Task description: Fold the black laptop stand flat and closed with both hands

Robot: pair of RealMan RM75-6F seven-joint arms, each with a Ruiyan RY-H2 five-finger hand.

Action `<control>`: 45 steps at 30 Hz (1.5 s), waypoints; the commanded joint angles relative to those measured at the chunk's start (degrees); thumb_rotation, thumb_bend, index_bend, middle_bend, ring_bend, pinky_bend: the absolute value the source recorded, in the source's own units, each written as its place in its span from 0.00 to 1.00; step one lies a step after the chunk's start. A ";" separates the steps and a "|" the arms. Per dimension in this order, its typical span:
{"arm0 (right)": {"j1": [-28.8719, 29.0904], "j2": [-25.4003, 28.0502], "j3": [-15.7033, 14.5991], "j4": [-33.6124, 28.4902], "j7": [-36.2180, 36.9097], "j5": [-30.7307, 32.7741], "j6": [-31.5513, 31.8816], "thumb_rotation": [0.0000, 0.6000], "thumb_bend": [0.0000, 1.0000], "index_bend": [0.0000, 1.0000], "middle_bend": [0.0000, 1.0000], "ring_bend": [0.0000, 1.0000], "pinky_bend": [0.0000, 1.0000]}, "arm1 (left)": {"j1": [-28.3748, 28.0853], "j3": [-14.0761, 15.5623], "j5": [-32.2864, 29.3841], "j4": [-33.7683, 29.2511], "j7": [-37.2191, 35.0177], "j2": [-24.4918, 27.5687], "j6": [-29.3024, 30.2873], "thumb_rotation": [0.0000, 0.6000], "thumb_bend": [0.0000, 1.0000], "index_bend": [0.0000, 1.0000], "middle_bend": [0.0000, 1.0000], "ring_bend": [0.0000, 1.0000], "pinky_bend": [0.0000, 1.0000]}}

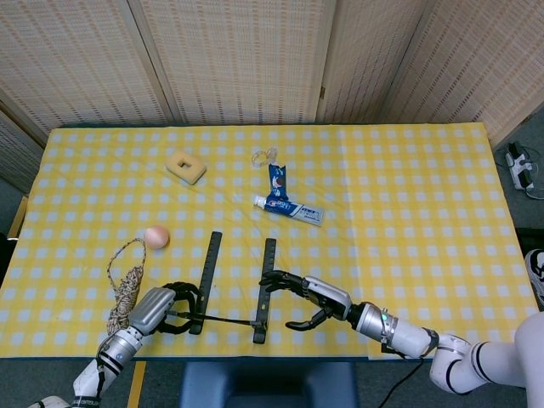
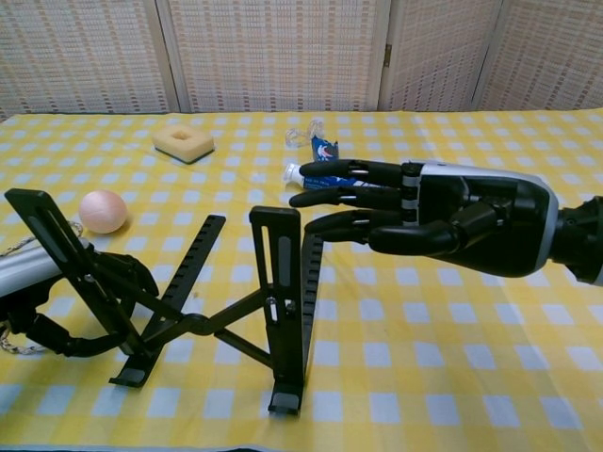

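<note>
Between the two hands stands the black laptop stand (image 2: 217,311), still open, with its two long legs apart and a crossed bar joining them. It sits at the near edge of the yellow checked table (image 1: 408,195). The left hand (image 2: 71,301) is curled around the stand's left leg and grips it. The right hand (image 2: 424,218) floats just to the right of the other leg, fingers (image 2: 344,196) spread and holding nothing; I cannot tell if the tips touch the leg. Just beyond the left hand lies a pink ball (image 2: 102,211), with a bundle of rope (image 1: 125,289) beside that hand. Past the right hand's fingers lies a blue tube (image 1: 287,206), and farther off sits a yellow sponge block (image 1: 186,166).
</note>
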 commanded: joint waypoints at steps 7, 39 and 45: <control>-0.17 -0.01 0.04 -0.18 -0.21 0.03 -0.03 1.00 0.32 0.11 0.13 0.13 0.02 | 0.14 0.00 0.27 0.21 -0.21 -0.17 0.00 1.00 0.36 0.62 0.35 0.29 0.32; 0.66 -5.19 0.94 0.37 -4.45 4.98 -7.82 1.00 0.32 0.11 0.14 0.13 0.03 | 0.19 0.10 1.66 -2.17 -1.58 0.73 0.32 1.00 0.38 0.46 0.37 0.28 0.32; 1.13 -7.30 2.20 -0.09 -5.62 6.29 -10.41 1.00 0.32 0.11 0.14 0.13 0.03 | 0.17 0.15 1.61 -2.48 -1.68 0.73 0.15 1.00 0.38 0.46 0.37 0.28 0.32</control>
